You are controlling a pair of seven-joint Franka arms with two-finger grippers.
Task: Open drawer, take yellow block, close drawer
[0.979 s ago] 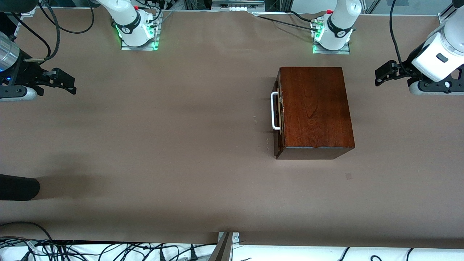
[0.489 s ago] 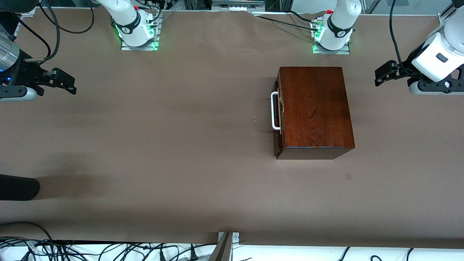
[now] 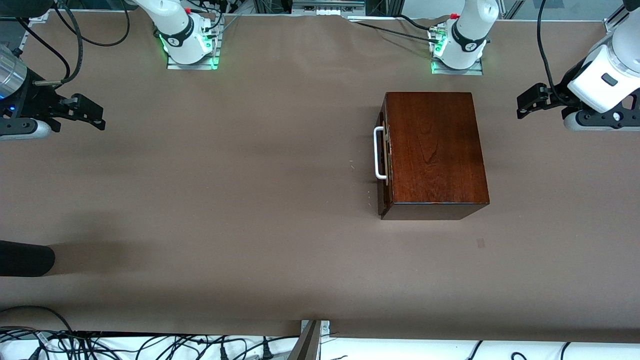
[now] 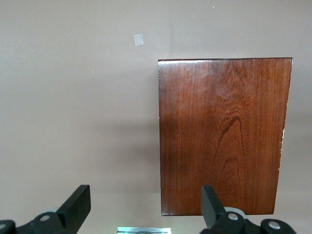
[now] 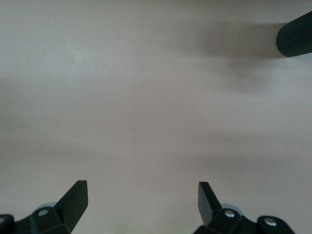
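Note:
The glossy dark mahogany box (image 3: 435, 150) stands on the table toward the left arm's end. Its drawer is shut, with the dark front (image 3: 382, 167) and white bar handle (image 3: 378, 153) facing the right arm's end. The box top also shows in the left wrist view (image 4: 224, 136). The yellow block is hidden. My left gripper (image 3: 525, 104) is open and empty, up over the table's left-arm end, apart from the box; it shows in its wrist view (image 4: 145, 204). My right gripper (image 3: 95, 116) is open and empty over the right arm's end, over bare table (image 5: 142, 202).
A black rounded object (image 3: 25, 258) pokes in at the right arm's end, nearer the camera; it also shows in the right wrist view (image 5: 295, 35). A small pale mark (image 3: 480, 243) lies on the brown table cover near the box. Cables run along the table's edges.

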